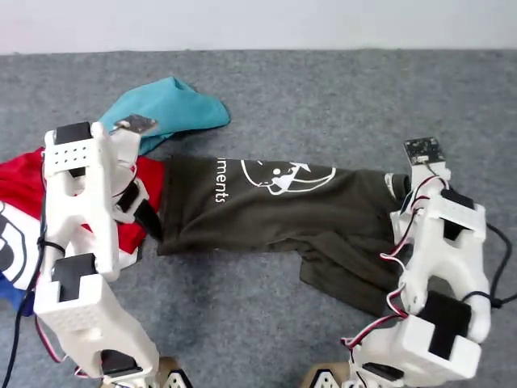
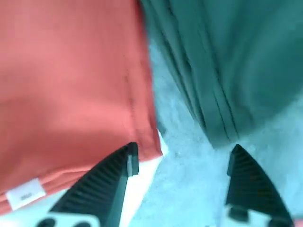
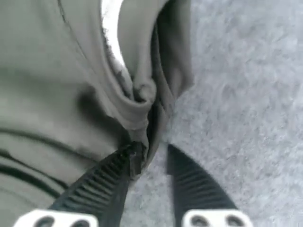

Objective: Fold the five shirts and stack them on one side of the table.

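Grey carpeted worktop [image 1: 363, 105] bears a dark olive shirt [image 1: 266, 214], white-printed, stretched across its middle and rumpled at one end, so folding seems barely begun, the red shirt [image 1: 20, 182] and teal shirt [image 1: 174, 109] heaped leftward, while the left claw [image 2: 184, 149] gapes beside its hem and the right claw [image 3: 154, 150], narrowly parted, noses its bunched edge.

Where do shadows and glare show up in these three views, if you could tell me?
High view: soft, even light, no glare, thin shadow along the lower edge of the olive shirt. Right wrist view: deep shadow in its folds ahead of the right pincer. Left wrist view: a small shadow under the edge of the red shirt near the left pincer.
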